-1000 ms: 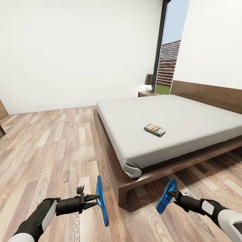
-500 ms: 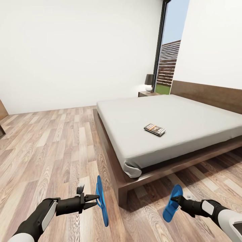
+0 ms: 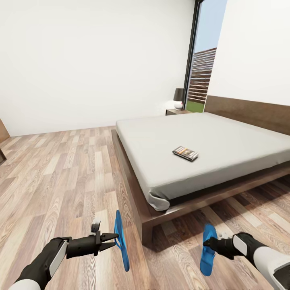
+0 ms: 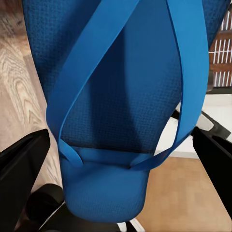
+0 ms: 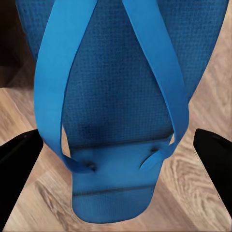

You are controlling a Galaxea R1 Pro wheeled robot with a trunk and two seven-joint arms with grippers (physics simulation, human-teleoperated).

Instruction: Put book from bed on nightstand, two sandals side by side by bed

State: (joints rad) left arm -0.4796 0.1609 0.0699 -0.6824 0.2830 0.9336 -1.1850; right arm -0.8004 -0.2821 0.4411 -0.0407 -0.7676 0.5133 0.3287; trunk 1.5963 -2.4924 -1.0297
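With each tool (image 3: pixel 114 237) (image 3: pixel 207 243) clamped on a sandal (image 3: pixel 121 241) (image 3: pixel 208 249) near the bed (image 3: pixel 193 145) corner, both hang edge-on, probably ready for side-by-side placement.

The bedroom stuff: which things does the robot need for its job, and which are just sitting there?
Needed:
left sandal
right sandal
book
bed
nightstand

Just there:
lamp
window
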